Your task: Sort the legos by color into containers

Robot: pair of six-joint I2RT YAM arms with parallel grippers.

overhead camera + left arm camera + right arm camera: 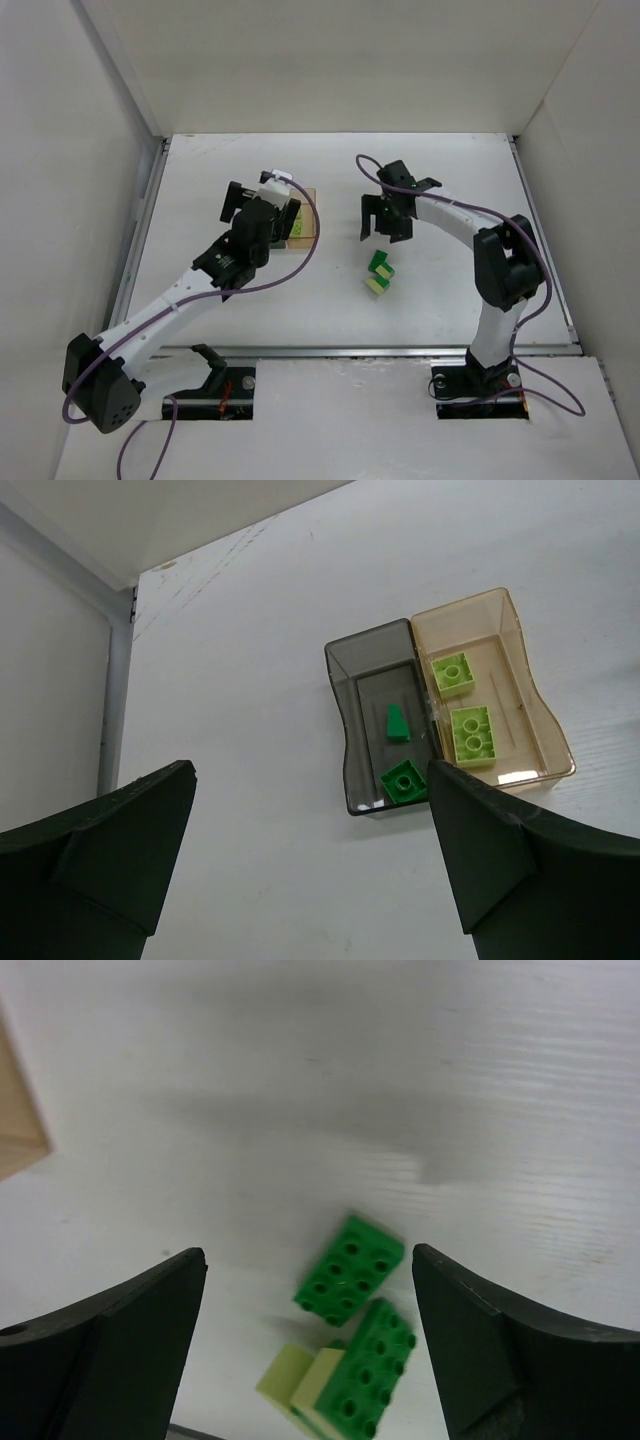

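In the left wrist view the smoky grey bin (341, 725) holds a dark green wedge (397, 722) and a green square brick (403, 780). The adjoining amber bin (512, 685) holds two pale yellow-green bricks (452, 672) (472, 735). My left gripper (310, 865) is open and empty, above and short of the bins; in the top view it (278, 222) covers most of the grey bin, and only its front end and the amber bin (305, 228) show. My right gripper (308, 1260) is open above two dark green bricks (350, 1268) (378, 1365) and a pale yellow-green piece (298, 1385) on the table (380, 275).
White walls enclose the table on three sides. A metal rail (360, 350) runs along the near edge. A corner of the amber bin (15, 1110) shows at the left of the right wrist view.
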